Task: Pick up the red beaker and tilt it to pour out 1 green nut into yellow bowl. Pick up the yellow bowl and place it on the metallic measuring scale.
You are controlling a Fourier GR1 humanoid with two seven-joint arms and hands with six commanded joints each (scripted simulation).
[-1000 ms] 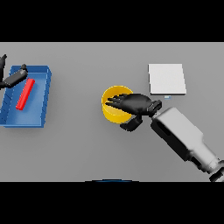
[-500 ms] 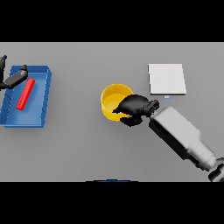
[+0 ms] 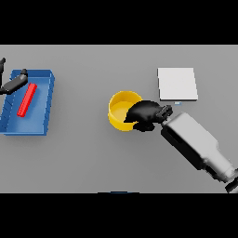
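Note:
The yellow bowl (image 3: 122,109) stands on the grey table near the middle. My right hand (image 3: 148,114) is at its right rim, with dark fingers curled over the edge and the arm reaching in from the lower right. The metallic measuring scale (image 3: 177,83), a flat pale square, lies behind and to the right of the bowl, apart from it. The red beaker (image 3: 27,99) lies as a slim red shape inside the blue tray (image 3: 45,104) at the far left. My left hand (image 3: 13,84) hangs over the tray's back left corner, fingers relaxed. No green nut shows.
The blue tray has raised walls and takes up the table's left edge. Bare grey table lies between the tray and the bowl, and in front of the bowl. My right forearm (image 3: 195,145) crosses the lower right area.
My right hand's fingers have curled in from above the bowl's middle to its right rim, uncovering the inside. The bowl, beaker and left hand have stayed put.

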